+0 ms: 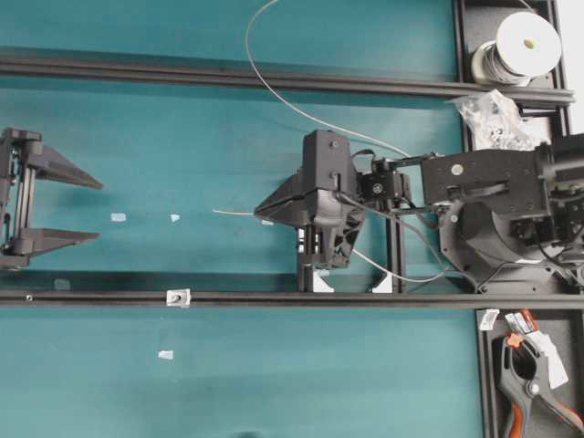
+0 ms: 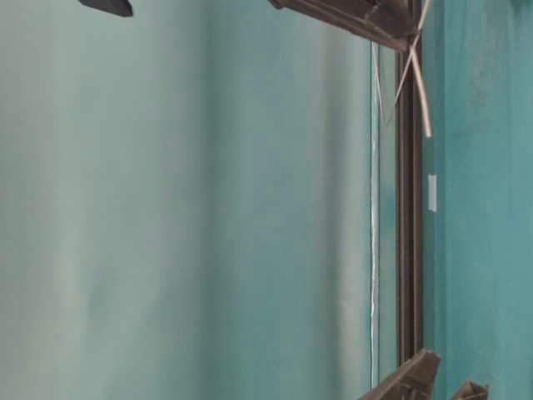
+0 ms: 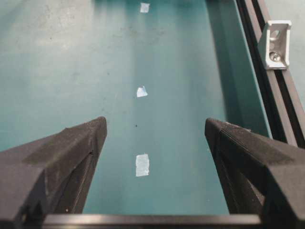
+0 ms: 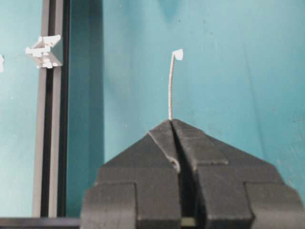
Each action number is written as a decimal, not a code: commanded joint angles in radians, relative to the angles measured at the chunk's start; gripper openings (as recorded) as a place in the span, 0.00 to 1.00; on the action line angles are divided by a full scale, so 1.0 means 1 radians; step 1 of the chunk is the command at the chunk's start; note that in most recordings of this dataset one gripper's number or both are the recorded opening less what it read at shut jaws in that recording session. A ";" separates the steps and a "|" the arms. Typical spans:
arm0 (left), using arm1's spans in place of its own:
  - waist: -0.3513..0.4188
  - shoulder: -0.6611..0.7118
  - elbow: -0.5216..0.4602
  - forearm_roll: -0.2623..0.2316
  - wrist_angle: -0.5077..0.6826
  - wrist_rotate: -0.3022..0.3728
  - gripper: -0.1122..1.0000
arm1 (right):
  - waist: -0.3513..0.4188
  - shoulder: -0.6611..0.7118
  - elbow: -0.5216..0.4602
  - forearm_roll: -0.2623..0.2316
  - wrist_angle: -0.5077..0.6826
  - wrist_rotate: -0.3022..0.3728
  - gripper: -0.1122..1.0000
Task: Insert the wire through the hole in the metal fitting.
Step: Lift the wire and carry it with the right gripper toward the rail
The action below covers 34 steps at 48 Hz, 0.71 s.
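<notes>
Right tool (image 1: 265, 208): centre of the surface (image 1: 182, 128) — wire (image 1: 301, 111) tip projecting toward 9 o'clock.
Metal fitting (image 1: 177, 297): on the rail (image 1: 91, 297), at 7 o'clock from that tool.
Left tool (image 1: 78, 208): far at 9 o'clock.
Spool (image 1: 520, 46): at 2 o'clock.

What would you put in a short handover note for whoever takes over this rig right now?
Right gripper: shut on the wire, a short free end poking out ahead.
Left gripper: open, empty, over the teal table.
Metal fitting: on the black rail, apart from both grippers.
Spool: top right, feeding the wire.
Done: wire gripped.
Left: bring the tip to the fitting's hole and thread it through.
</notes>
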<state>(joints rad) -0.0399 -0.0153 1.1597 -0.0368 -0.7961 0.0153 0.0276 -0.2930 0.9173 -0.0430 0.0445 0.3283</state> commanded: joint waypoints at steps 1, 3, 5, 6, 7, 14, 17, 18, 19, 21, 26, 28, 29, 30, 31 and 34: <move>-0.003 -0.018 -0.009 -0.002 -0.005 0.002 0.87 | -0.005 -0.029 -0.018 -0.008 -0.003 0.000 0.10; -0.003 -0.017 -0.009 -0.002 -0.005 0.002 0.87 | -0.005 -0.031 -0.017 -0.008 -0.005 0.000 0.10; -0.003 -0.018 -0.009 -0.002 -0.005 0.002 0.87 | -0.005 -0.031 -0.014 -0.008 -0.008 0.002 0.10; -0.003 -0.018 -0.009 -0.002 -0.005 0.000 0.87 | -0.005 -0.029 -0.012 -0.008 -0.011 0.002 0.10; -0.003 -0.017 -0.009 -0.002 -0.005 0.000 0.87 | -0.003 -0.029 -0.009 -0.008 -0.015 0.003 0.10; -0.003 -0.018 -0.009 -0.002 -0.005 -0.008 0.87 | -0.003 -0.029 0.025 -0.005 -0.071 0.017 0.10; -0.006 -0.018 -0.009 -0.002 -0.005 -0.011 0.87 | 0.003 -0.029 0.048 0.003 -0.114 0.023 0.10; -0.011 -0.018 -0.009 -0.002 -0.006 -0.012 0.87 | 0.008 -0.029 0.054 0.005 -0.127 0.025 0.10; -0.014 -0.017 -0.008 -0.003 -0.009 -0.012 0.87 | 0.012 -0.029 0.061 0.008 -0.140 0.028 0.10; -0.020 -0.018 -0.009 -0.006 -0.012 -0.015 0.87 | 0.025 -0.029 0.072 0.012 -0.164 0.034 0.10; -0.041 -0.017 -0.008 -0.006 -0.041 -0.037 0.87 | 0.058 -0.029 0.098 0.025 -0.216 0.052 0.10; -0.052 -0.014 -0.003 -0.008 -0.066 -0.048 0.87 | 0.072 -0.029 0.107 0.032 -0.235 0.058 0.10; -0.055 -0.014 -0.002 -0.008 -0.075 -0.051 0.87 | 0.080 -0.029 0.112 0.038 -0.245 0.060 0.10; -0.060 -0.014 0.000 -0.008 -0.086 -0.054 0.87 | 0.089 -0.029 0.118 0.044 -0.255 0.060 0.10; -0.064 -0.012 0.003 -0.009 -0.095 -0.057 0.87 | 0.095 -0.029 0.121 0.049 -0.262 0.060 0.10; -0.078 -0.009 0.014 -0.009 -0.118 -0.063 0.87 | 0.114 -0.029 0.133 0.067 -0.291 0.061 0.10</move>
<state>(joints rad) -0.1028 -0.0153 1.1689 -0.0430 -0.8805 -0.0445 0.1197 -0.3083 1.0492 0.0061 -0.2071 0.3896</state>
